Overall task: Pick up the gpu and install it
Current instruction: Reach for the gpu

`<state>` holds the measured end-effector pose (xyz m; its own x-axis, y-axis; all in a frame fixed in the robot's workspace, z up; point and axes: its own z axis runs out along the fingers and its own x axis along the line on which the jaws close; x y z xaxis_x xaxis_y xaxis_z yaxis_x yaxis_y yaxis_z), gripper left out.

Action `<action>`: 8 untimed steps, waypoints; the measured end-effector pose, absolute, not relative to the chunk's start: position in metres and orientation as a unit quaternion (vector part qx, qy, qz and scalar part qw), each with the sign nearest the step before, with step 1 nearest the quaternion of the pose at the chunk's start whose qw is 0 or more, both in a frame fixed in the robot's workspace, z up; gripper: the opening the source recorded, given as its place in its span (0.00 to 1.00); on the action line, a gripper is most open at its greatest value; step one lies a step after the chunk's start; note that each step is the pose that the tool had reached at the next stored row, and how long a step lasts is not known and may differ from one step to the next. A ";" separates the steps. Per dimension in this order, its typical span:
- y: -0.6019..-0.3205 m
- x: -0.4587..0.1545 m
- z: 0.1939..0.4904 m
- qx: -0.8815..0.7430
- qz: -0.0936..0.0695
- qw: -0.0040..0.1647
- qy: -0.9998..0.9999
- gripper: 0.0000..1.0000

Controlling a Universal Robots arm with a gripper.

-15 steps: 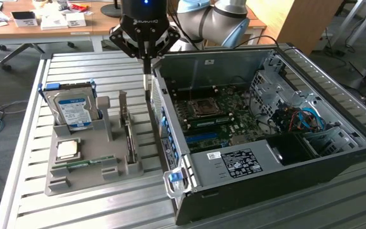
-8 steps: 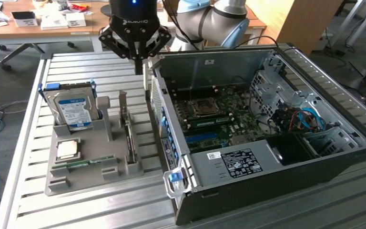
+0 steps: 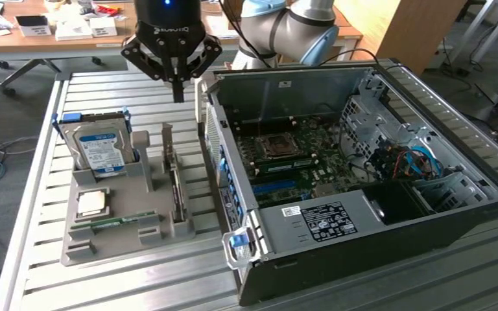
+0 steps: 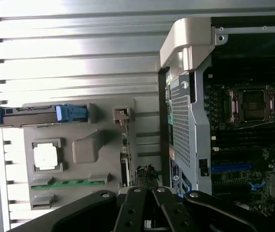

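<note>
In the exterior view the tool [image 3: 178, 91], clenched on nothing, hangs above the far end of the gpu [image 3: 174, 178]. The gpu stands on edge in a slot of the grey tray [image 3: 137, 236] on the bench [image 3: 76, 97], just beside the open case [image 3: 362, 162], probably so its top edge is free to pinch, and its long axis runs away from the camera with the bracket farthest. In the wrist view the gpu [image 4: 124, 154] shows edge-on as a thin line, parallel to the case's wall.

Hard drive [image 3: 100, 150] upright in grey tray [image 3: 148, 199], processor chip [image 3: 93, 203], memory stick [image 3: 115, 221], open computer case [image 3: 388, 249], slatted table [image 3: 102, 285]
</note>
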<state>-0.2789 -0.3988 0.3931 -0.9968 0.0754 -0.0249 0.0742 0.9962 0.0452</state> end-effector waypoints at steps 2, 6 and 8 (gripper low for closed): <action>-0.399 -0.283 0.393 0.037 0.022 0.013 0.999 0.11; -0.399 -0.289 0.393 0.037 0.022 0.013 0.999 0.11; -0.399 -0.292 0.393 0.037 0.022 0.013 0.999 0.11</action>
<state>-0.2917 -0.3988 0.3929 -0.9969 0.0753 -0.0249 0.0741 0.9962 0.0452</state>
